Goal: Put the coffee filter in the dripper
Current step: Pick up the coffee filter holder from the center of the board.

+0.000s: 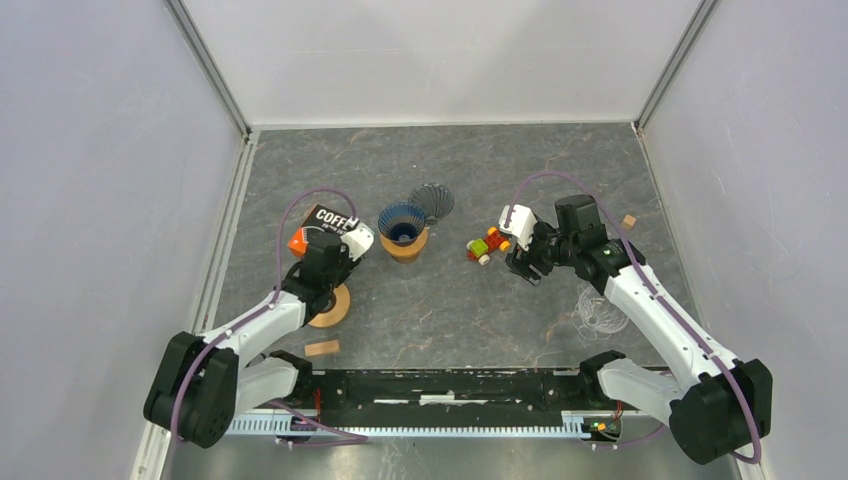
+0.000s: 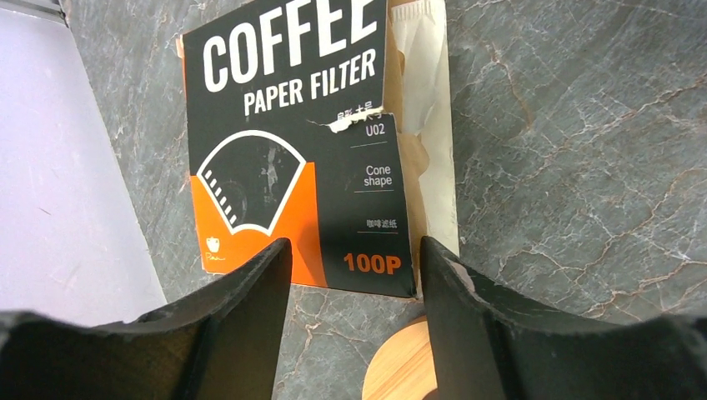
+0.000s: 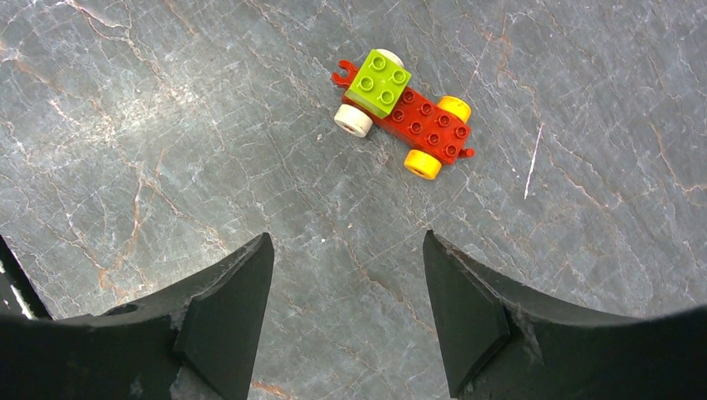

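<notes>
Now: both grippers open, empty

Top: ribbed blue cone dripper (image 1: 403, 228), wood-based, mid-table. Filter box (image 1: 326, 218) lies just left of it, with bare veined-stone table (image 1: 450, 310) around.

Left wrist: my left gripper (image 2: 350, 250) gapes, holding nothing, near the torn glossy box. Cream paper filters (image 2: 425, 125) poke out of its right side.

Right wrist: my right gripper (image 3: 346, 246) is wide and empty, studded toy car (image 3: 400, 112) ahead.

filter box (image 2: 292, 150): black over orange, white lettering. toy car (image 3: 425, 125): red, lime block, yellow and white wheels. table (image 3: 167, 125): grey marble, rusty veins.
</notes>
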